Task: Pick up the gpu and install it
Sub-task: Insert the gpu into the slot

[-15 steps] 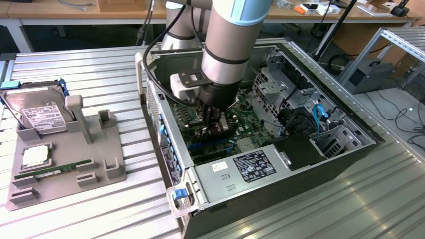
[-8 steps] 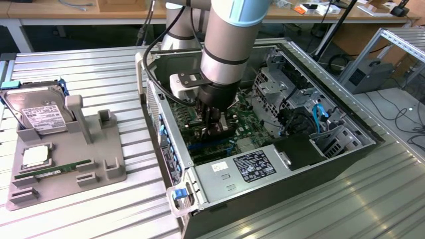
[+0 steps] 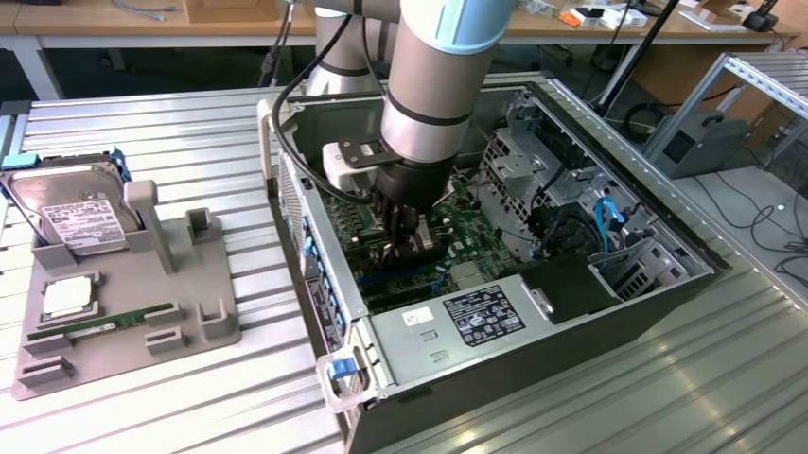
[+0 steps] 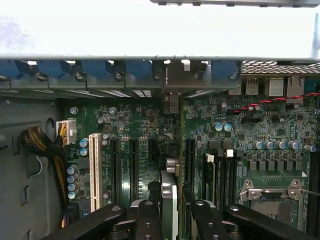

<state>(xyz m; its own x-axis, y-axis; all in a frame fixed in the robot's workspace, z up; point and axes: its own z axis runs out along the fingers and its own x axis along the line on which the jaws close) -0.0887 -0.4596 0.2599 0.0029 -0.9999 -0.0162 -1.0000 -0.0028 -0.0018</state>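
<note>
So the claw (image 4: 169,212) is clamped on the gpu (image 4: 169,200), held edge-on right between its fingers at the bottom middle of the wrist frame, long axis running parallel to the motherboard (image 4: 240,125) expansion slots (image 4: 133,165) directly below it inside the PC case (image 3: 505,340).

Labels present, none legible
The hard drive's white label (image 3: 83,223) and the power supply's sticker (image 3: 483,315) carry print too small to read
</note>
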